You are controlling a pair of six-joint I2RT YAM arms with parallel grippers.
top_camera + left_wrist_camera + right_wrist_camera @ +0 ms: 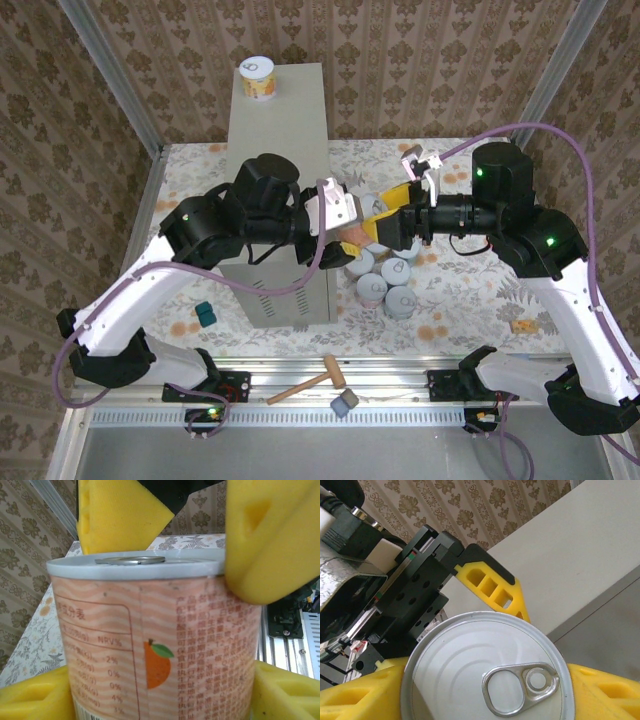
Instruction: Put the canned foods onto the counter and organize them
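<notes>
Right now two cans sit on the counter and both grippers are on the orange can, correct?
No. One can sits on the counter, at its far end; the top view shows it. The rest holds: the left gripper and right gripper are both on the orange can.

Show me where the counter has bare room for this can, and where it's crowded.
The counter top is bare from the lone can at its far left corner to the left arm crossing its near half, far right corner included. Crowded: the floor just right of the counter, packed with cans.
</notes>
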